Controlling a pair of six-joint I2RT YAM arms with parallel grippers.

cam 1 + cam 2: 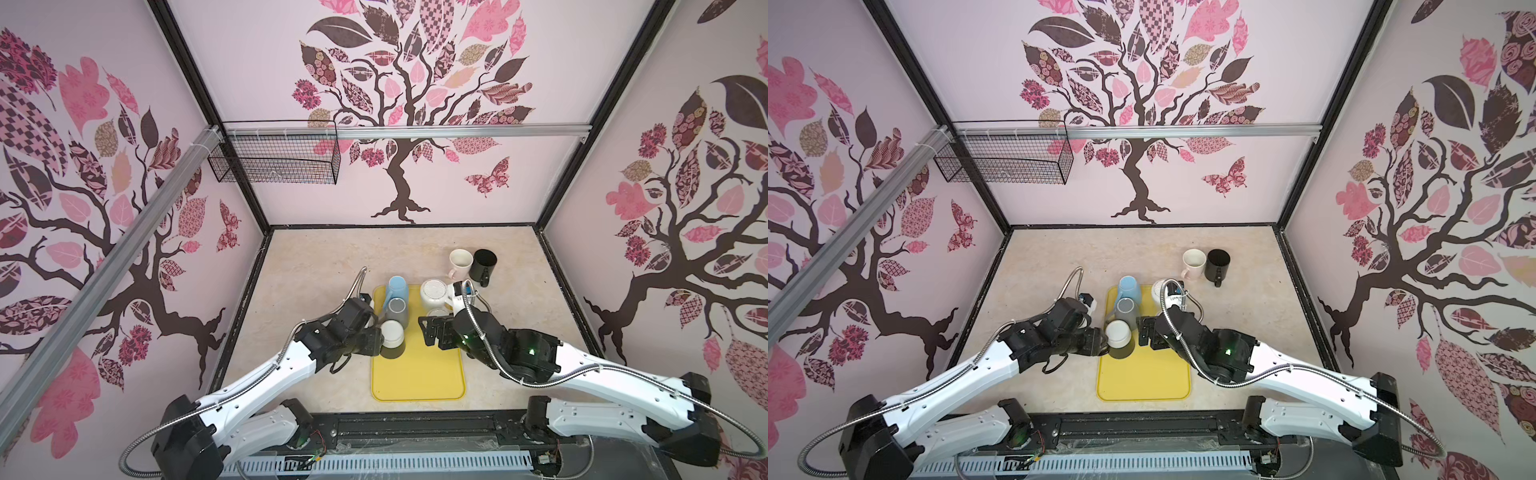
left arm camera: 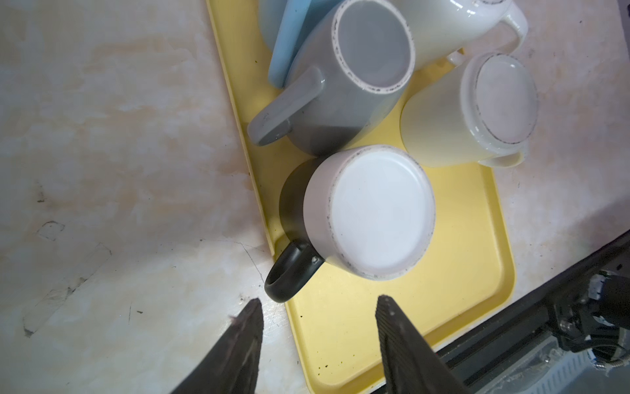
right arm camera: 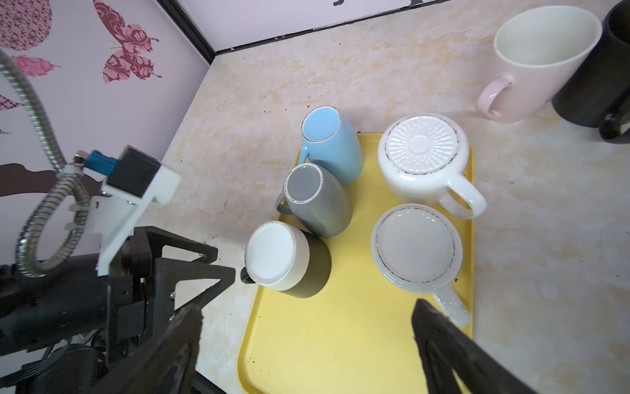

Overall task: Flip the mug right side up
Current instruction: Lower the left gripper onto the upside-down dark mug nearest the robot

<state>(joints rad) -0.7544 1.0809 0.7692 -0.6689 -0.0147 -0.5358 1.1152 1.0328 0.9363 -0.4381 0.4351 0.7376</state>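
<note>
Target is sitting upside down: the two-tone ceramic mug (image 2: 371,211), white base band over a dark grey body, is resting rim-down on the yellow plastic tray (image 2: 460,259) at the tray's left edge. Its base is facing up, so its long axis is standing vertical. Its dark loop handle (image 2: 289,273) is sticking out sideways past the tray edge, pointing at the left end effector (image 2: 319,300). That end effector is hovering just short of the handle with its jaws partly parted and nothing between them, so it is released, not gripping. The handle is lying just ahead of the fingertips (image 2: 250,324), a bit off-centre toward one finger and seemingly not touching. The right end effector (image 3: 306,314) is hanging over the tray's middle, spread wide and empty, on the side away from the handle. So you're looking at the left arm as the nearer one, I'd judge. The coming move is turning on closing in along the handle's line, roughly level with the table (image 2: 119,170). Be watching the grey ceramic mug (image 2: 341,85) sitting inverted right behind the target, close enough to get knocked if the target is tipping that way.
</note>
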